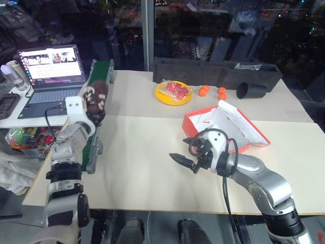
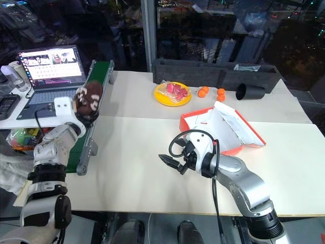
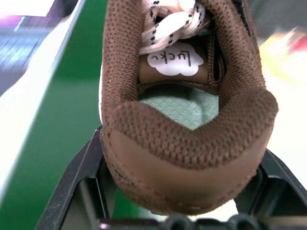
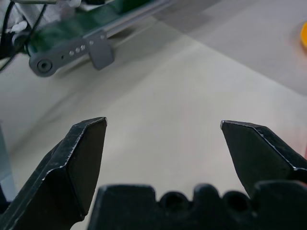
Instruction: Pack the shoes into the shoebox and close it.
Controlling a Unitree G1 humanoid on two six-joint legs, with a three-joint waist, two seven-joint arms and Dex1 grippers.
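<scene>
One dark-brown fuzzy shoe [image 1: 95, 96] with white marks is lifted over the green belt at the table's left edge. My left gripper [image 1: 95, 113] is shut on it. The left wrist view has the shoe's heel [image 3: 187, 158] wedged between the two black fingers [image 3: 79, 191], with its white laces and tongue label above. The red-orange shoebox [image 1: 223, 124] lies open right of centre on the table, white inside, its lid tilted up. My right gripper [image 1: 184, 160] hovers just left of the shoebox, low over the table. It is open with nothing between its fingers [image 4: 84, 158].
A green conveyor belt [image 1: 100, 76] runs along the table's left edge, with a laptop [image 1: 51, 76] beyond it. At the back are a yellow plate [image 1: 173, 92] of red items, small oranges [image 1: 203, 90], a black cup [image 1: 250, 90] and a long dark grey tray [image 1: 213, 71].
</scene>
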